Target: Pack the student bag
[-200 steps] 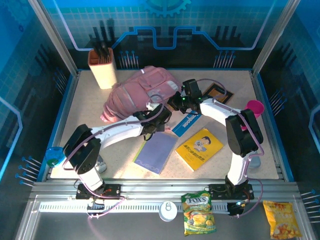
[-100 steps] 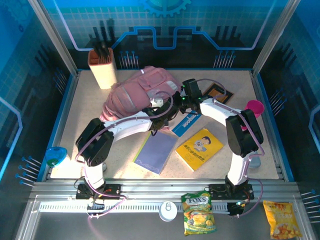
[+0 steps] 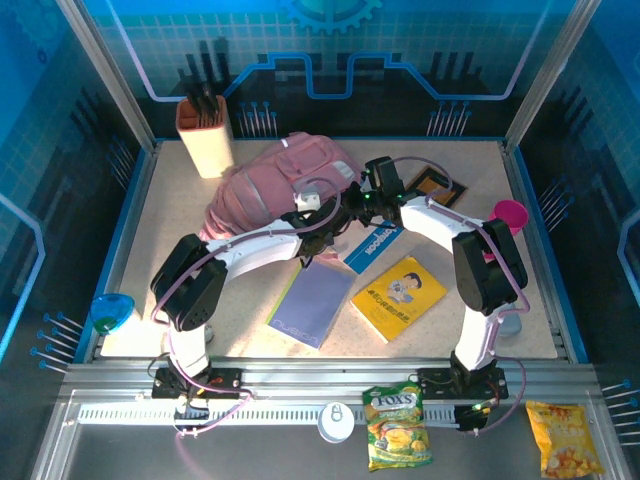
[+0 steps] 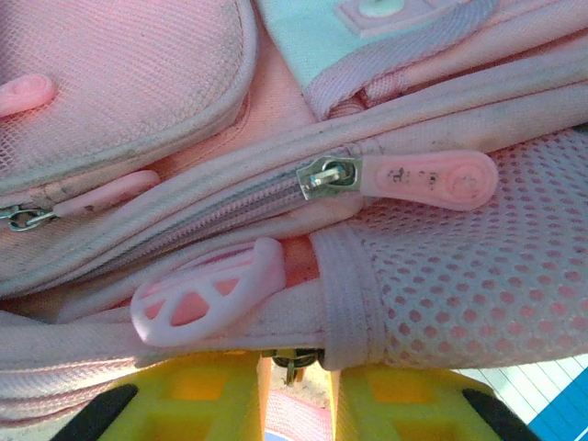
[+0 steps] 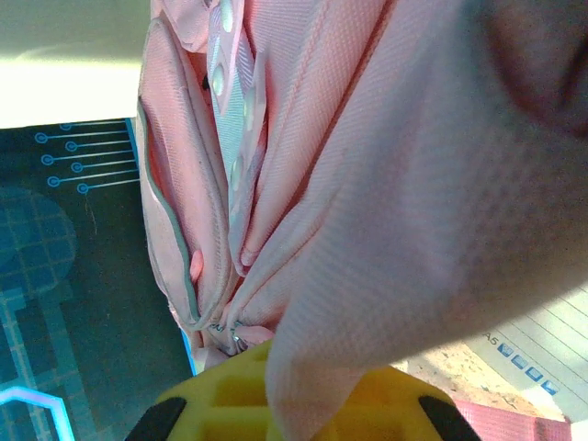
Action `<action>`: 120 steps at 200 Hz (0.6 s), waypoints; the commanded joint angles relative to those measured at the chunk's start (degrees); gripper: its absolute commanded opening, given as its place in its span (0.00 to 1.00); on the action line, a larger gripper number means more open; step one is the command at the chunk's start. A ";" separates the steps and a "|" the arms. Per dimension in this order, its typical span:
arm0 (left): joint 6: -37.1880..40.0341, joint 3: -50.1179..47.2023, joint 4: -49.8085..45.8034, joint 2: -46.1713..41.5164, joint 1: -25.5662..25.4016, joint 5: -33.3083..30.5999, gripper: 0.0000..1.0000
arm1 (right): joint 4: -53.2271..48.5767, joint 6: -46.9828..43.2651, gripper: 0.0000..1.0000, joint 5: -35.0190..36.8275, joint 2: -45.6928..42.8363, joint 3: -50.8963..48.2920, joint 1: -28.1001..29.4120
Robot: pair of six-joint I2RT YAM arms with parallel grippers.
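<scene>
1. The student bag (image 3: 275,185) lies slumped on the far half of the table (image 3: 180,290). It is just right of a beige block (image 3: 204,135) that holds dark handles.
2. Both arms reach in to the bag's near right edge, and their claws sit close together there.
3. The right gripper (image 5: 303,386) is clamped on a fold of the bag's pink fabric, which rises from between its yellow fingers.
4. The left gripper (image 4: 294,390) is pressed up against a seam of the bag, below a zip with a pink rubbery pull (image 4: 427,176).
5. Its yellow fingers stand close together with a sliver of pink in the narrow gap. I cannot tell whether they are actually pinching it.
6. A slotted pink tab (image 4: 207,292) lies just above those fingers.
7. Toward the near edge, a purple notebook (image 3: 312,305) and a yellow booklet (image 3: 400,297) lie flat, apart from the bag.
</scene>
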 commanded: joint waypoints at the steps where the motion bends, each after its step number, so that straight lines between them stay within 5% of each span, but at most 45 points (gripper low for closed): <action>1: 0.18 0.45 1.48 1.05 0.88 -0.91 0.21 | 1.30 -0.45 0.00 -3.57 -3.26 2.83 0.84; 120: 0.98 0.23 0.34 0.98 1.15 -2.49 0.16 | 0.03 -0.76 0.00 -3.02 -2.82 4.25 0.92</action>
